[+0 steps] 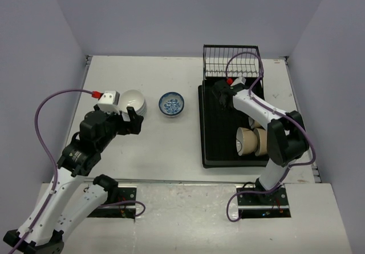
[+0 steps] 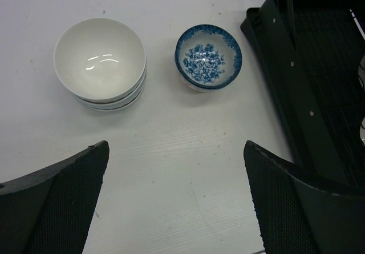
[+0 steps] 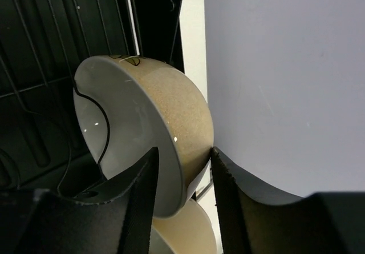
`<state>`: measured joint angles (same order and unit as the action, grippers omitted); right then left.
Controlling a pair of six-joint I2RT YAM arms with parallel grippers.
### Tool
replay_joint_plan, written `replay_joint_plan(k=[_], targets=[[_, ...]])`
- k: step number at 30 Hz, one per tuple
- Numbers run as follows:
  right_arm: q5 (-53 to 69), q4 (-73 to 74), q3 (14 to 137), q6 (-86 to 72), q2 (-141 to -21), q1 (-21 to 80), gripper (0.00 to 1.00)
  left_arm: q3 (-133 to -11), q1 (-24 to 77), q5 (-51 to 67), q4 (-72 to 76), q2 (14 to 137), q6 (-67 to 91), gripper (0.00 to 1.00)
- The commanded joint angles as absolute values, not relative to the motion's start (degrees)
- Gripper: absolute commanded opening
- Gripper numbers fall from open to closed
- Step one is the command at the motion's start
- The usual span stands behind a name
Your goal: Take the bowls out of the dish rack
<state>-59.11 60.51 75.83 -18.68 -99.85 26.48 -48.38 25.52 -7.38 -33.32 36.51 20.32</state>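
The right end effector (image 3: 183, 154) reaches into the far part of the dish rack (image 1: 214, 145), which sits on the right side of the table (image 1: 165, 151). In the right wrist view its two fingers straddle the wall of a tan bowl (image 3: 171, 111) standing on edge. One finger is on the pale inside and the other on the speckled outside, and they are closing around the rim. A second tan bowl (image 3: 182, 231) lies just below it, and the rack's black wire basket (image 1: 231, 54) rises at the far end. From above, the right end effector (image 1: 221, 94) hides the straddled bowl. Two more tan bowls on their sides (image 1: 251, 140) rest in the near part of the rack, close to the arm's elbow.

The left end effector (image 2: 177, 145) hangs over the bare table with its fingers spread wide and nothing between them. Just beyond it stands a stack of white bowls (image 2: 100, 57), upright and nested. To their right, a little apart, a blue-and-white bowl (image 2: 208, 56) sits upright on the table, between the stack and the left rim of the dish rack (image 2: 285, 65). In the top view the left end effector (image 1: 130, 119) is just on the near side of the white bowls (image 1: 135, 101), with the blue-and-white bowl (image 1: 171, 103) to the right of them.
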Motion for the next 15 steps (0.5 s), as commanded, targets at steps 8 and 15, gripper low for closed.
replay_joint_plan(k=[8,15], targets=[[-65.92,57.48,73.39,-19.87,-100.63,26.02,0.16,-47.72,25.22,-2.55,-29.71,34.81,18.11,1.00],[-70.92,60.02,74.00,-22.32,-103.61,26.10,0.01,-47.90,25.22,-1.58,-29.53,34.37,17.75,1.00]])
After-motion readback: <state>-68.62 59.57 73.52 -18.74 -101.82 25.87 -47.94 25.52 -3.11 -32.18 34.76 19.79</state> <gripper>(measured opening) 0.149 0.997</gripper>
